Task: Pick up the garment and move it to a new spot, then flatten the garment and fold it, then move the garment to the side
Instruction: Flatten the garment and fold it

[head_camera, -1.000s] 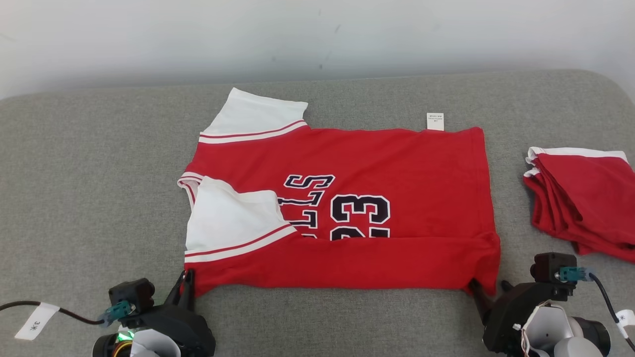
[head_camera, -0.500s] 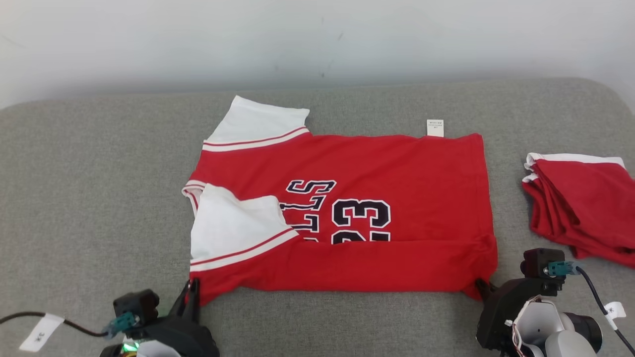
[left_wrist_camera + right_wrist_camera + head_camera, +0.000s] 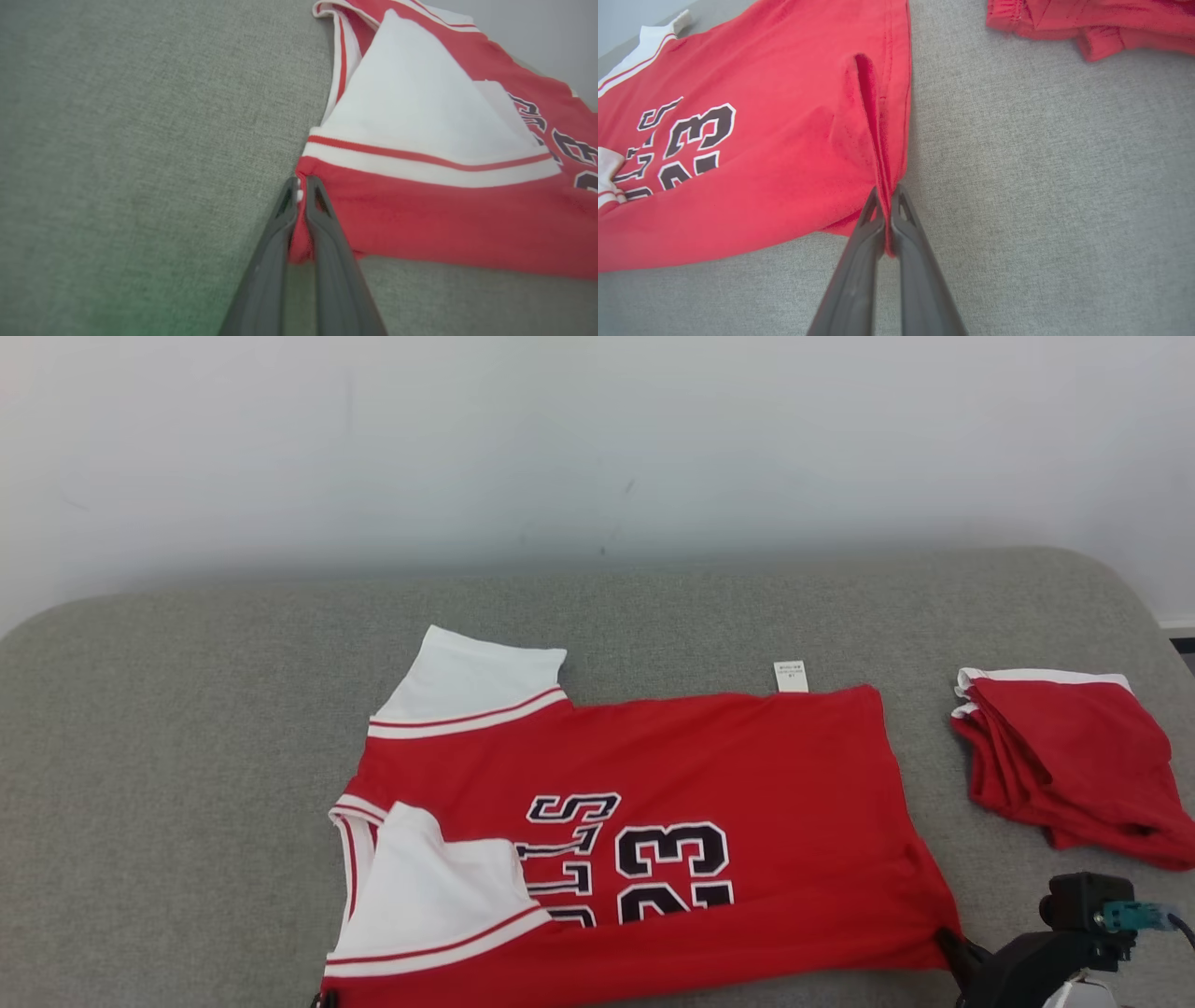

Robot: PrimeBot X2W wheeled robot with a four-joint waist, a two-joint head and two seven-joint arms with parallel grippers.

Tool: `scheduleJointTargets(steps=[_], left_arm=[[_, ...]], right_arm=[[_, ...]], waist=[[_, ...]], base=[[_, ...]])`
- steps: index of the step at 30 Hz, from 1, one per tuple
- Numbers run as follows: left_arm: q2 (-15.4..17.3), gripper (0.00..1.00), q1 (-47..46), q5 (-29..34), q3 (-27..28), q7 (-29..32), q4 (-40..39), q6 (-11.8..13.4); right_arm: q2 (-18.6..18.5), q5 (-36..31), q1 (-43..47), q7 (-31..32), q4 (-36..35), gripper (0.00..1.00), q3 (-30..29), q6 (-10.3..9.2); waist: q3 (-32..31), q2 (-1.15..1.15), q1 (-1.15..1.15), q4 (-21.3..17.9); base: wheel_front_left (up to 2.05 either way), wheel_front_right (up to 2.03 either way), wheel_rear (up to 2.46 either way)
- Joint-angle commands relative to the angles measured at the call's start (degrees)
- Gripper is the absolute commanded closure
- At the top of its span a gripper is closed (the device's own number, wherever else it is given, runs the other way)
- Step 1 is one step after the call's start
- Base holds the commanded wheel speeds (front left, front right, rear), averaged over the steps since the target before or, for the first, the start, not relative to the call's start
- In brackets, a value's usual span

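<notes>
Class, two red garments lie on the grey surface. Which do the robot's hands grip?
The spread-out jersey numbered 23: left hand and right hand pinch its near corners. The folded red pile to its right lies untouched.

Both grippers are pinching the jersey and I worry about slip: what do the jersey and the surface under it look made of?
The red jersey: soft matte knit, probably cotton or a blend; it bunches into soft ridges at the right gripper. The grey surface: coarse woven fabric, upholstery-like, matte; a heathered weave shows close up.
</notes>
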Motion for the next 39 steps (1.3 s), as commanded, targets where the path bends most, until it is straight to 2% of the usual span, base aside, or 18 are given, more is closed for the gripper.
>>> scheduleJointTargets(steps=[1, 8, 14, 15, 16, 17, 24, 30, 35, 39], left_arm=[[0.55, 1.00, 1.72, -0.32, 0.25, 0.47, -0.74, 0.53], [2.32, 1.00, 7.65, -0.17, -0.15, 4.11, -10.06, 3.74], [2.50, 1.00, 11.14, -0.41, -0.33, 5.95, -15.34, 6.47], [2.50, 1.00, 11.68, -0.53, -0.16, 6.04, -15.98, 6.92], [2.55, 0.80, 12.08, -0.51, -0.07, 6.07, -16.49, 7.28], [2.61, 0.00, 12.33, -0.45, -0.01, 5.94, -16.91, 7.70], [4.17, 0.00, 14.58, -0.48, 2.11, 4.49, -20.28, 9.86], [7.95, 0.00, 14.06, 0.75, 4.97, 3.69, -26.44, 12.10], [10.83, 0.00, 5.42, 3.54, 3.23, 6.88, -30.74, 11.43], [11.19, 0.00, -5.62, 5.85, -0.19, 11.98, -29.60, 10.10]], right_arm=[[-0.02, 0.17, 1.27, 0.63, -1.11, 1.00, -0.45, -0.15], [-0.05, 1.64, 6.81, 5.54, -5.93, 1.00, -1.06, -0.15], [-0.02, 3.71, 8.31, 4.73, -2.94, 1.00, 0.47, -0.15], [0.00, 3.87, 8.15, 4.19, -2.44, 0.82, 0.68, -0.15], [-0.02, 4.04, 7.98, 3.79, -1.91, 0.07, 0.85, -0.15], [-0.02, 4.14, 7.79, 3.62, -1.33, 0.00, 0.87, -0.15], [-0.02, 3.30, 6.36, 1.82, -2.46, 0.00, -0.66, -0.15], [-0.02, 1.52, 3.67, 2.25, -9.64, 0.00, -3.57, -0.15], [0.00, -2.42, -2.68, 3.07, -15.40, 0.00, -2.82, -0.15], [-0.12, -3.10, -9.44, 2.58, -15.14, 0.00, 1.11, -0.15]], waist=[[-0.66, -0.01, 0.00, -0.24], [-0.79, -0.01, 0.00, -0.09], [-0.09, -0.01, 0.00, 0.11], [0.00, -0.01, 0.00, 0.15], [0.06, -0.01, 0.00, 0.20], [0.11, -0.01, 0.00, 0.23], [0.18, -0.01, 0.00, 0.16], [1.15, -0.01, 0.00, -0.11], [3.59, -0.01, 0.00, -0.79], [7.07, -0.01, 0.00, -2.25]], base=[[0.00, 0.00, 0.00], [0.00, 0.00, 0.00], [0.00, 0.00, 0.00], [0.00, 0.00, 0.00], [0.00, 0.00, 0.00], [0.00, 0.00, 0.00], [0.00, 0.00, 0.00], [0.00, 0.00, 0.00], [0.00, 0.00, 0.00], [0.00, 0.00, 0.00]])
